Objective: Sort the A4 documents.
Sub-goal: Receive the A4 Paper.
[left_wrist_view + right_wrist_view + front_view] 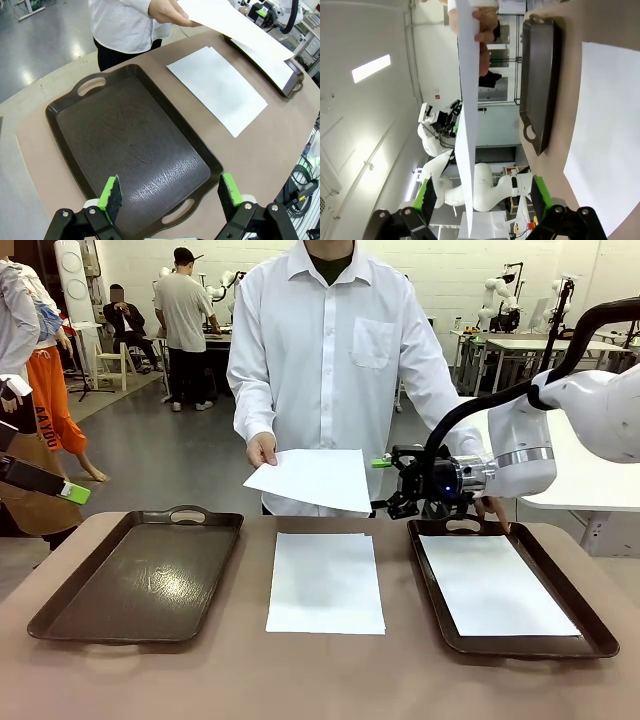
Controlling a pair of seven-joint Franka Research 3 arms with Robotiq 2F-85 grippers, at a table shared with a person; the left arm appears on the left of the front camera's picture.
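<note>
Closing early, you may miss or crease the sheet (312, 478) held mid-frame: its edge lies just beside your right gripper (384, 484) (jaws spread); left gripper (170, 197), spread too, hangs over the tray (130, 145).

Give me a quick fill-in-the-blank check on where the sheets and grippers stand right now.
The left gripper and the right gripper both stand ___.
The person's hand holds a raised sheet out toward the ___ gripper.
The middle sheets lie on the table ___ the left tray and the right tray.
Missing words: open; right; between.
</note>
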